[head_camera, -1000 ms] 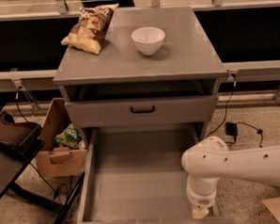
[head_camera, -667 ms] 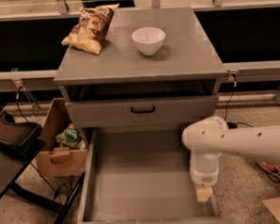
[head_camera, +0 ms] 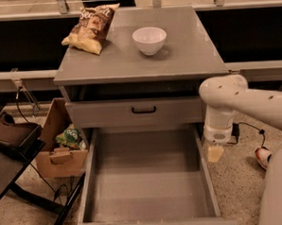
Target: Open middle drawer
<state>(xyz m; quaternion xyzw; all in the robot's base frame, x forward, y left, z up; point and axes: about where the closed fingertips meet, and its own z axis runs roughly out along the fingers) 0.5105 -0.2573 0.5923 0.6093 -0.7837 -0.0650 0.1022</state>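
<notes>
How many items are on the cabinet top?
2: chip bag at back left, white bowl near centre; none seems hidden. End effector hangs outside the open drawer's right wall.

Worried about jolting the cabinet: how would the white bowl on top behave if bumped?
The white bowl looks rigid and smooth, so it would probably slide, not bend. Its narrower base suggests it might rock, and it could chip if dropped. The end effector hangs low, right of the open drawer, far from the bowl.

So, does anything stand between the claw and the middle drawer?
Nothing visible does. The claw hangs close beside the right wall of the middle drawer, on the outside. The drawer is already pulled far out, and no object shows between them.
</notes>
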